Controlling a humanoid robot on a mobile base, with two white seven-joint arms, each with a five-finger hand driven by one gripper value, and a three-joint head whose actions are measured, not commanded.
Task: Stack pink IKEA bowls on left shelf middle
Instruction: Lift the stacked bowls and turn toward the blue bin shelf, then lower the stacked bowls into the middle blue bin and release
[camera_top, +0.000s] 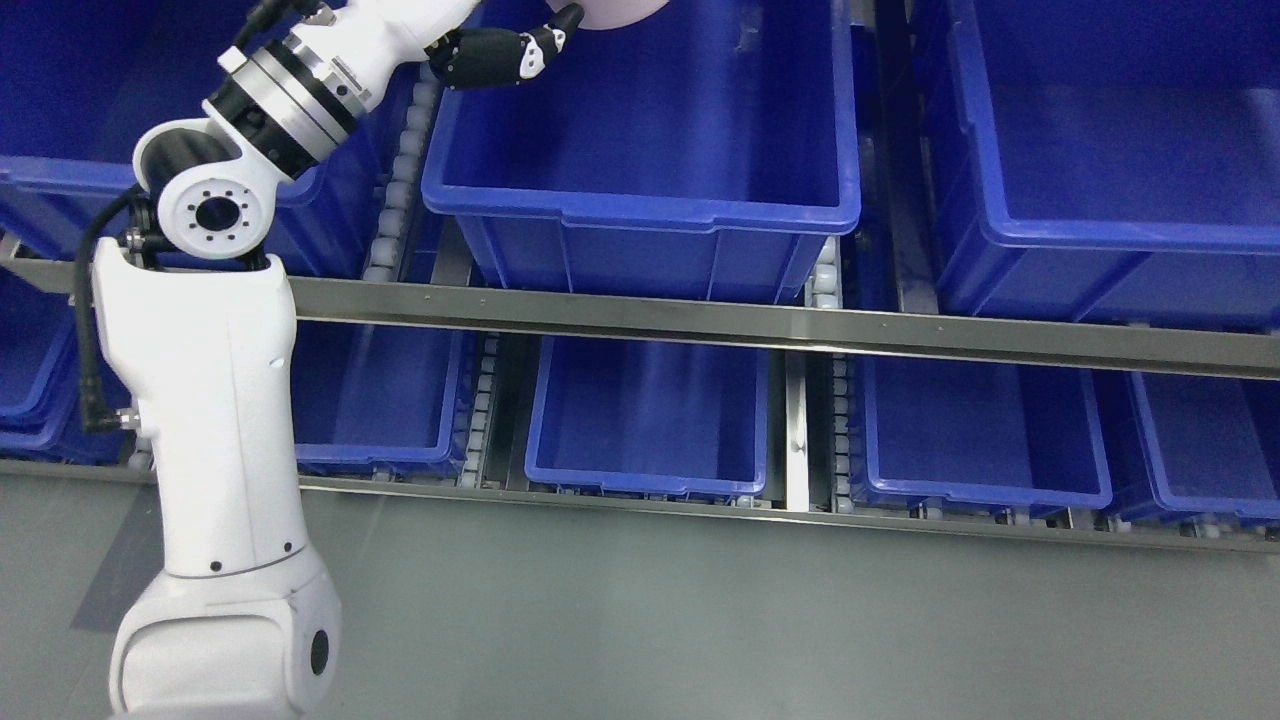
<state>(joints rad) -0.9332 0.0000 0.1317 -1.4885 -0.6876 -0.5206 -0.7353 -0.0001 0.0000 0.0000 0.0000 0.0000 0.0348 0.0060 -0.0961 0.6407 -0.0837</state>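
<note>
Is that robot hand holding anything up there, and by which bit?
The left hand grips a pale pink bowl at its rim, above the blue bin.

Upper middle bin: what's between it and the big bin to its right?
Head view: no object sits between the upper middle bin and the big bin, only a narrow gap showing a white roller track and shelf frame.

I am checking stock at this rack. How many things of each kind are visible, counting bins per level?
Blue plastic bins, upper level: 3
Blue plastic bins, lower level: 5 (the far left one looks stacked)
Pale pink bowl, at the left hand: 1
Total: 9
</note>
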